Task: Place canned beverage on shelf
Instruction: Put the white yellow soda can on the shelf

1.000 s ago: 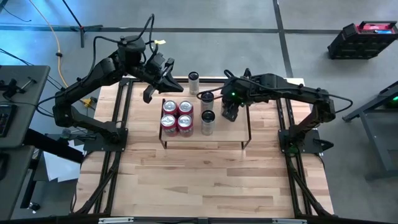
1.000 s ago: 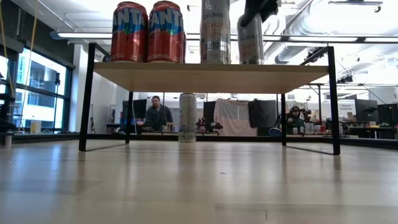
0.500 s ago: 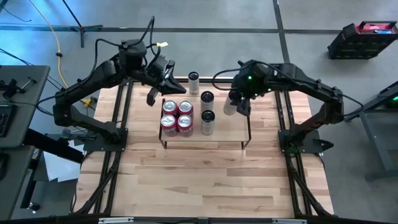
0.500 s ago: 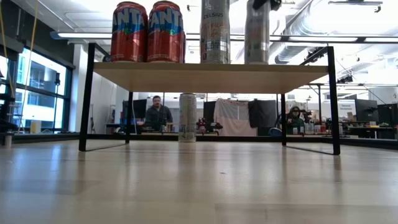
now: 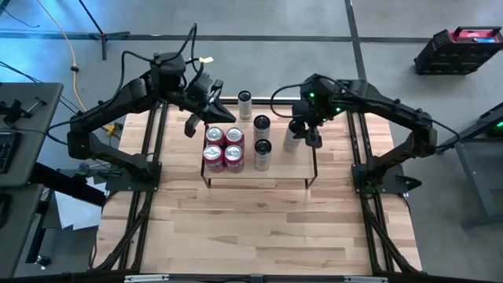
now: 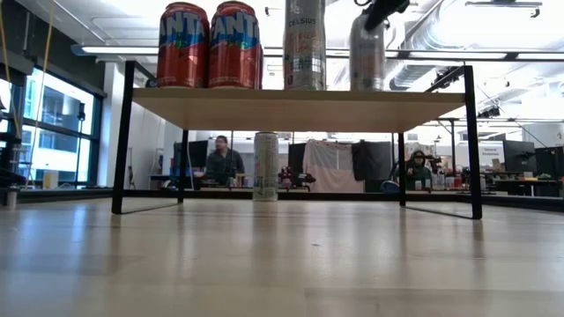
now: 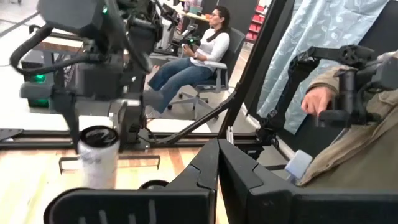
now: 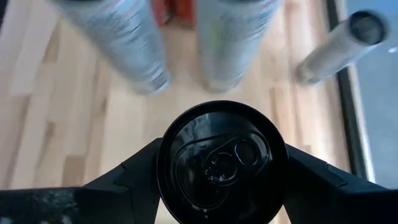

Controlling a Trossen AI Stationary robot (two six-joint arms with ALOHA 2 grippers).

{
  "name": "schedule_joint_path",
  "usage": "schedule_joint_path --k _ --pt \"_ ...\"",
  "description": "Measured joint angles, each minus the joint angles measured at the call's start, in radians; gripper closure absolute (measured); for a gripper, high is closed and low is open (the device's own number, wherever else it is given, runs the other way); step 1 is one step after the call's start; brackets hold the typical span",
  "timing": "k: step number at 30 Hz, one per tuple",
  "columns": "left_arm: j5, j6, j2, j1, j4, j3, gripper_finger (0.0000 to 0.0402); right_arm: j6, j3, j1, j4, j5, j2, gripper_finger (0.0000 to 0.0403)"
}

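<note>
The shelf holds several red cans and two slim silver cans on its left half. My right gripper is over the board's right half, shut on a third slim silver can, whose black top fills the right wrist view. Whether its lower end rests on the shelf board or hangs just above it, I cannot tell. My left gripper hovers shut and empty by the shelf's far left corner. Another slim can stands on the table behind the shelf. My right gripper pinches the slim can near its top rim, one finger on each side of it. The fingers come from above, slanting down from the table's far right. The can stands about upright below them.
The shelf's right half beside the held can is bare board, with a raised black end rail. The two slim cans stand close to the left of the held one. People sit in the room beyond the table.
My right gripper has carried the slim can a little toward the table's right edge over the shelf board and has rolled at the wrist, staying shut on the can. The can has ended nearer the shelf's right end.
</note>
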Motion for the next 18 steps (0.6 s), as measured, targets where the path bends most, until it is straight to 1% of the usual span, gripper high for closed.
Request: schedule_joint_path --k 2,5,18 --pt "0.0 -0.008 0.0 0.0 0.012 0.0 0.0401 0.017 -0.005 -0.001 0.032 0.019 -0.001 0.0158" --pt "0.001 -0.015 0.0 0.0 0.024 0.0 0.0401 0.021 -0.003 0.011 0.035 0.049 -0.002 0.0158" --pt "0.001 -0.017 0.0 0.001 0.053 0.0 0.0401 0.048 -0.022 0.009 0.036 0.046 0.001 0.0158"
